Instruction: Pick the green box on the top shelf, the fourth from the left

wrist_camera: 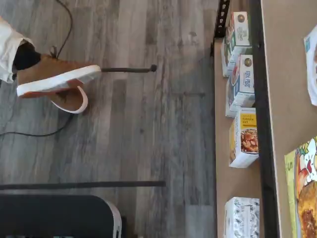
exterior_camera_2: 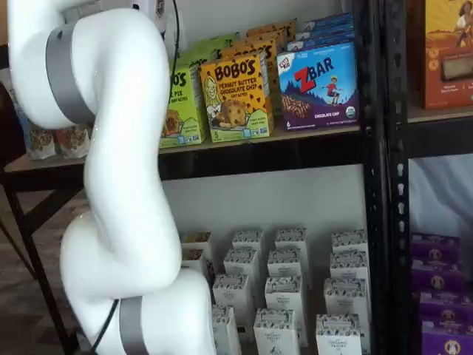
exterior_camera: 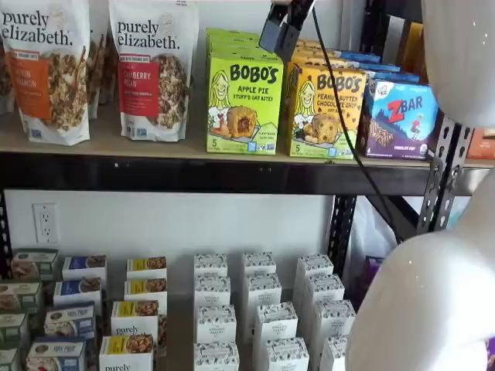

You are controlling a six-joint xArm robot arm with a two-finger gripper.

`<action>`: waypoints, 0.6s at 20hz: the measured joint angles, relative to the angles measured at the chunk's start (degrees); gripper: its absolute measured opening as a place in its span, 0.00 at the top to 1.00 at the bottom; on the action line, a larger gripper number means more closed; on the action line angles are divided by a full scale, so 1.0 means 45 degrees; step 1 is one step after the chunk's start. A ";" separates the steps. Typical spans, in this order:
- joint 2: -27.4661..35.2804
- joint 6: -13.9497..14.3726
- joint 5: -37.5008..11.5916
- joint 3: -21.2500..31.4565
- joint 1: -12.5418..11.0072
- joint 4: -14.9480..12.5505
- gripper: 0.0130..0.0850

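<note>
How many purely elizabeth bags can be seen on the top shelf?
More than 2: two bags in front on the top shelf, parts of others behind them and at the left edge. More may be hidden.

The white arm (exterior_camera_2: 111, 185) is hiding the green box's (exterior_camera_2: 179, 103) left half; the gripper (exterior_camera: 285, 27) is running off the frame's edge.

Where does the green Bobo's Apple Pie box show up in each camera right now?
Wrist view: only a corner of the green box, on the top shelf.
Shelf view: green box near centre, facing front.
Shelf view: green box partly behind the arm.
Shared landmark: the orange Bobo's box beside it.
</note>
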 joint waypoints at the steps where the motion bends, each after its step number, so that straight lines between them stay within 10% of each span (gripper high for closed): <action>1: -0.0073 0.0004 -0.0177 0.0103 0.0052 -0.0116 0.00; 12: -0.0385 -0.0064 -0.2127 0.0984 0.0246 -0.0268 0.00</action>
